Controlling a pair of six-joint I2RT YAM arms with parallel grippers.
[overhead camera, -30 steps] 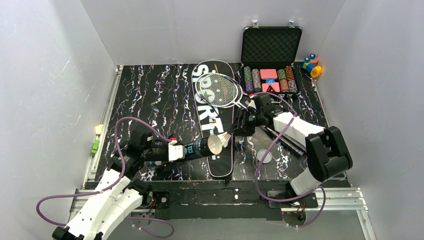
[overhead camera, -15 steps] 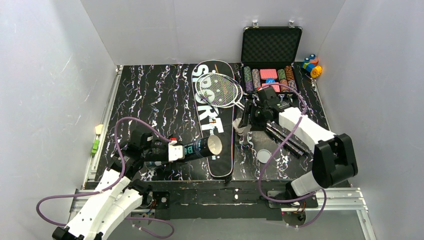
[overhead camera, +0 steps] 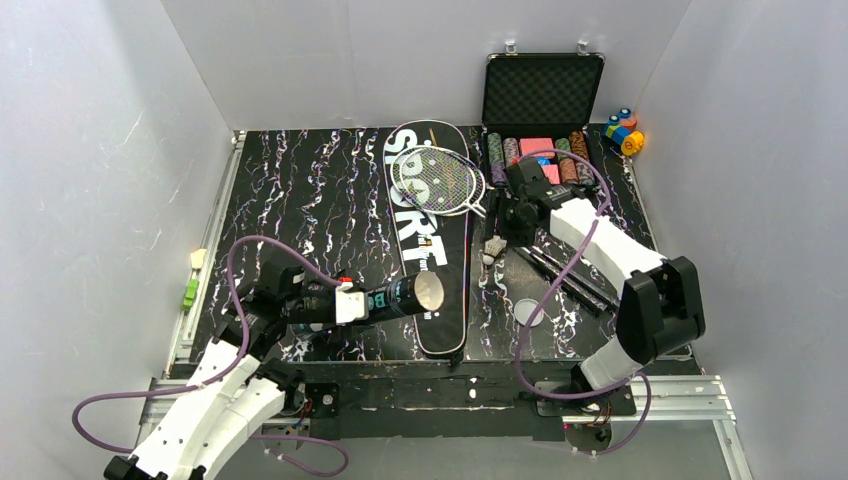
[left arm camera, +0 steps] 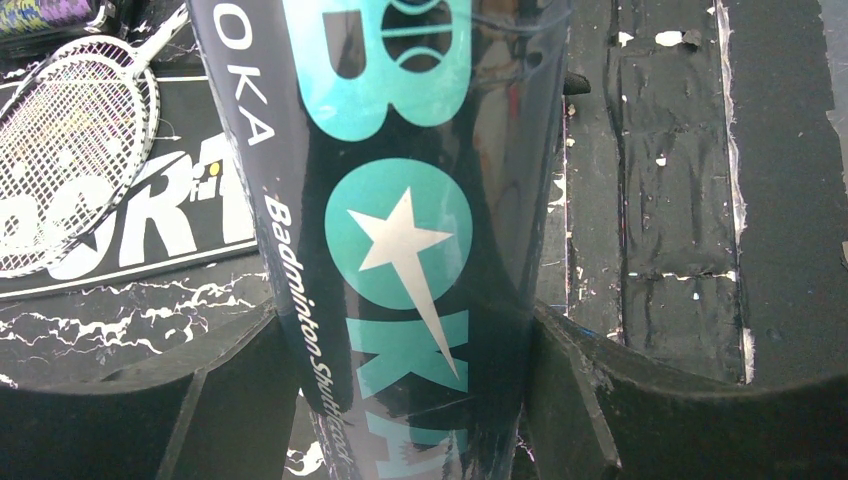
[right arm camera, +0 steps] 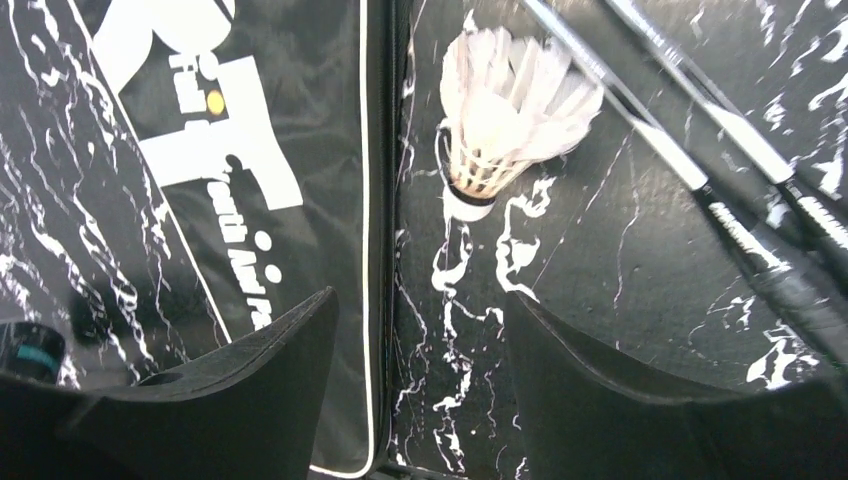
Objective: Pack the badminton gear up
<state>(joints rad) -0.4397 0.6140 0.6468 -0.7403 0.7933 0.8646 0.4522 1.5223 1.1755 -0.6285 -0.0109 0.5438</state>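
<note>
Above shuttlecock (right arm camera: 505, 110), right tool (right arm camera: 420, 298) spread, pointing down.

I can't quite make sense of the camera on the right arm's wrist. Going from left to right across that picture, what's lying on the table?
SPORT bag → shuttlecock → two racket shafts, which run slantwise down to the right edge.

Plain white walls (overhead camera: 100, 150) enclose a black marbled tabletop (overhead camera: 300, 190).
</note>
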